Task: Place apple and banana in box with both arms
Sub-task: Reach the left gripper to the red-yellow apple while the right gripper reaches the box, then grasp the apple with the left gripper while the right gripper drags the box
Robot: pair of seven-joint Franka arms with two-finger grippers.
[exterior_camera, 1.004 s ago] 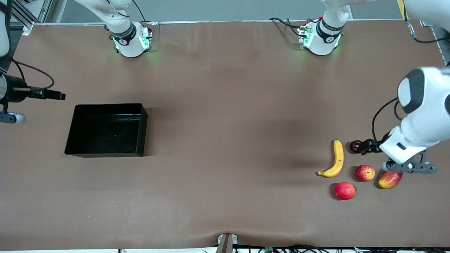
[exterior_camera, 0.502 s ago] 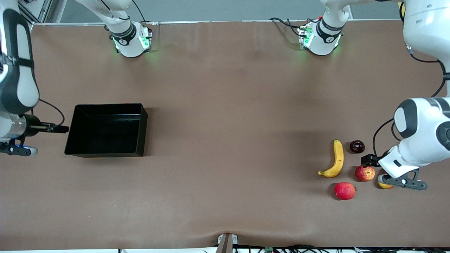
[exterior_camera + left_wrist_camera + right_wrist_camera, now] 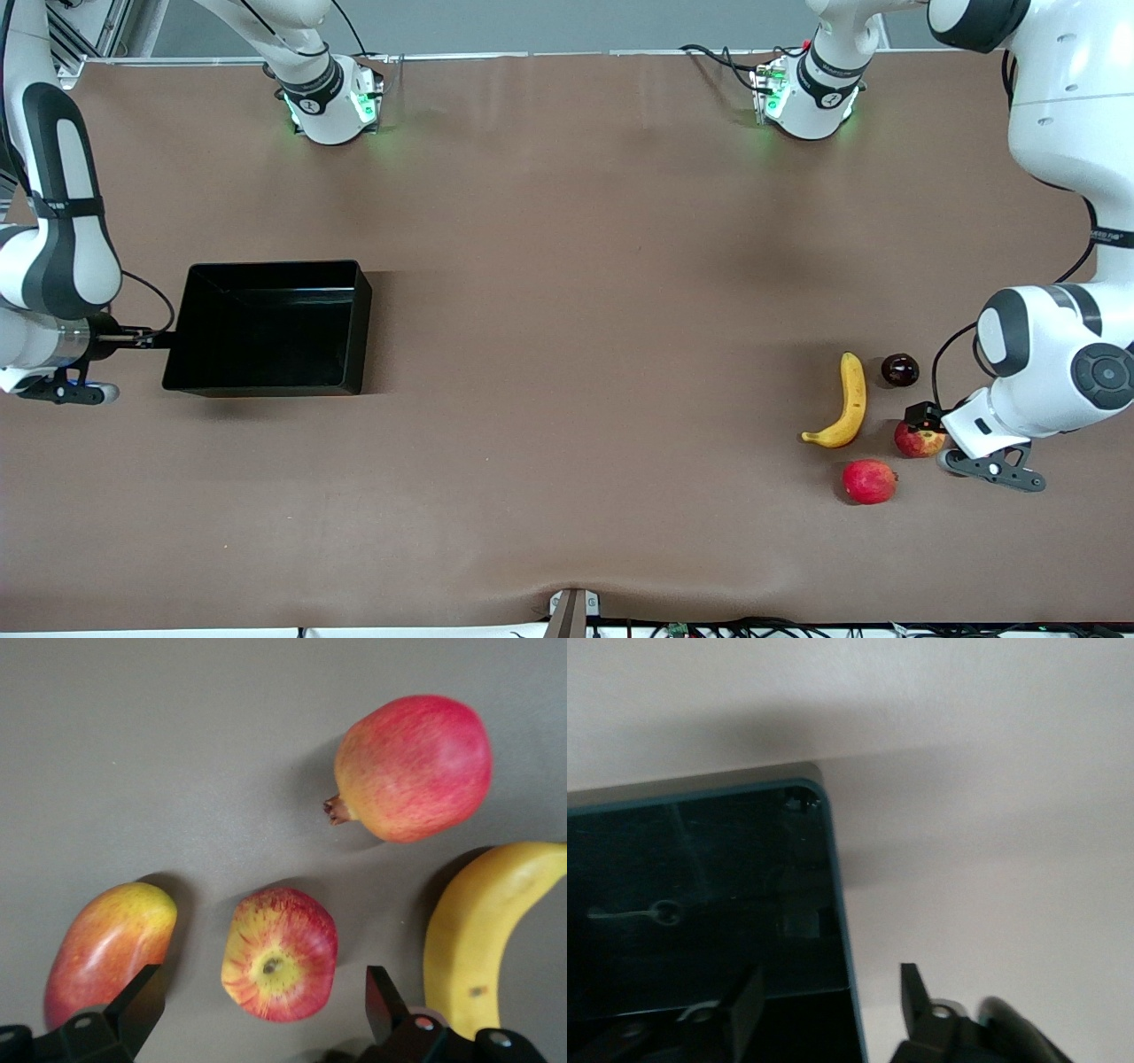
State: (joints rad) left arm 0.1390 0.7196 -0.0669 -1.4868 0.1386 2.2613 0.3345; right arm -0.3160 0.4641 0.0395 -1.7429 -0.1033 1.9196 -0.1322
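so in the last second your left gripper point(image 3: 257, 1014) has dropped from over the dark little fruit point(image 3: 899, 369) down to above the apple point(image 3: 918, 439), and the wrist view shows its fingers spread wide with the apple point(image 3: 279, 965) still below them, not squeezed yet. looks like you've still to go lower before a grasp. meanwhile the right gripper point(image 3: 828, 1010) slid in toward the box point(image 3: 268, 328) and now hangs over its wall at the right arm's end of the table, fingers apart too, holding nothing. my guess is it's going to grab or steady the box.

fruit count: one banana point(image 3: 847, 403), lying just beside the apple toward the box; one apple; one plain red round fruit point(image 3: 869, 481) nearer the front camera; one dark one; and one mango point(image 3: 108, 950), hidden under the left arm in the front view. five fruits, one box, all still outside it and well apart from it.
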